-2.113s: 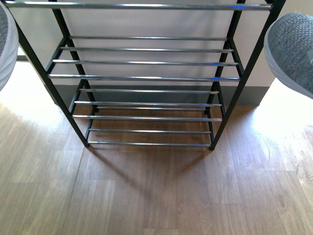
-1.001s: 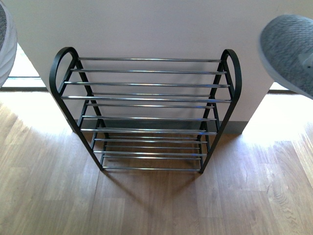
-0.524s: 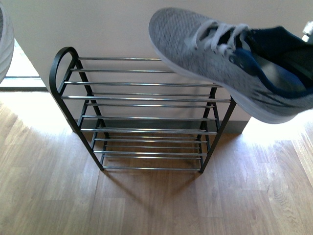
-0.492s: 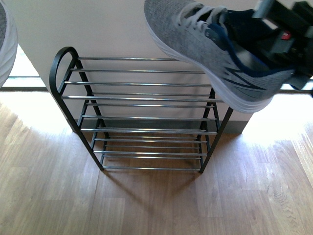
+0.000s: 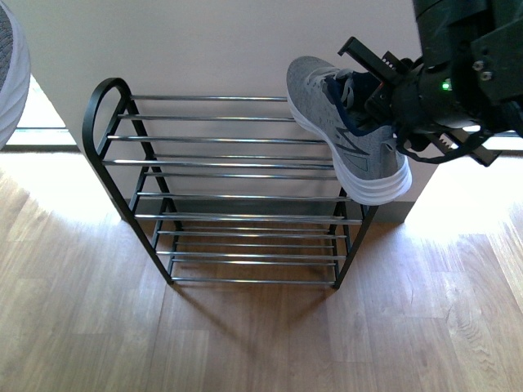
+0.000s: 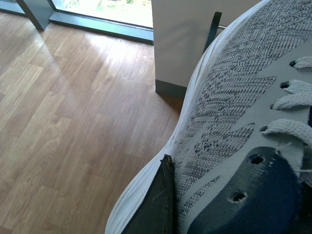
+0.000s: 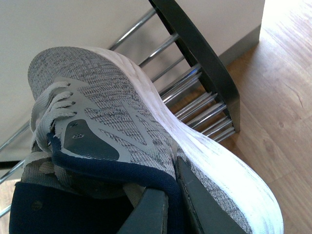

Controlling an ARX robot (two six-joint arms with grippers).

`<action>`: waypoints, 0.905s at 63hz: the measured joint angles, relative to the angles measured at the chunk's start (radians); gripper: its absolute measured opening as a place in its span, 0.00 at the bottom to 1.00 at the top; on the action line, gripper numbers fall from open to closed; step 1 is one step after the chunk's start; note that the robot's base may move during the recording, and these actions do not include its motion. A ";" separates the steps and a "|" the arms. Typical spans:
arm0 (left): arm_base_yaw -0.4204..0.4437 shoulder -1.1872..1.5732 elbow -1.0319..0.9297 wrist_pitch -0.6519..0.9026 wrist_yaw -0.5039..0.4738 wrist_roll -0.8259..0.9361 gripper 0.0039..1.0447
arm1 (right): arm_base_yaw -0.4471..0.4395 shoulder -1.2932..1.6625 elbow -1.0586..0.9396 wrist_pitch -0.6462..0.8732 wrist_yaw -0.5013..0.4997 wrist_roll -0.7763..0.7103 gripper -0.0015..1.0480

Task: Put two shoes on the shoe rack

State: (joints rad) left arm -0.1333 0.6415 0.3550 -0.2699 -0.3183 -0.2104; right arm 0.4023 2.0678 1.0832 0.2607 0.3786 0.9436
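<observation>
1. Nearest the front camera, the left shoe (image 5: 10, 73) hung at the left edge of view, well clear of the rack. In the wrist view one finger (image 6: 156, 209) of the left gripper (image 6: 171, 187) pressed against its outer side. The other finger was hidden, yet the shoe was aloft, so the grip looked clenched on it.
2. Further out, the right gripper (image 7: 168, 181) pinched the navy collar of the right shoe (image 5: 347, 131), one finger inside and one outside the heel wall.
3. That shoe lay out ahead of the gripper. Its long axis ran roughly front to back, skewed, with the toe towards the wall (image 5: 212, 41) and the heel overhanging the front right corner. It was rolled, its white sole turned to the left.
4. It sat over the right end of the top tier of the shoe rack (image 5: 204, 99). Whether the sole touched the rods could not be told.
5. The right arm was plainly the nearer one, so setting down probably called for levelling the sole and sliding the heel back over the rods.
6. Half a second earlier this shoe had loomed larger and higher, closer to the camera. Now it was smaller, lower and further in, and the arm showed more fully. The left shoe had not shifted.
</observation>
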 joint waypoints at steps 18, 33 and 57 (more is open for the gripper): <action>0.000 0.000 0.000 0.000 0.000 0.000 0.01 | -0.069 0.164 0.229 -0.135 0.064 0.098 0.01; 0.000 0.000 0.000 0.000 0.000 0.000 0.01 | -0.107 0.228 0.369 -0.190 0.038 0.118 0.01; 0.000 0.000 0.000 0.000 0.000 0.000 0.01 | -0.122 0.271 0.420 -0.092 0.013 0.077 0.33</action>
State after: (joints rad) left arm -0.1333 0.6415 0.3550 -0.2699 -0.3183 -0.2104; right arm 0.2806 2.3386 1.5032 0.1688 0.3920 1.0206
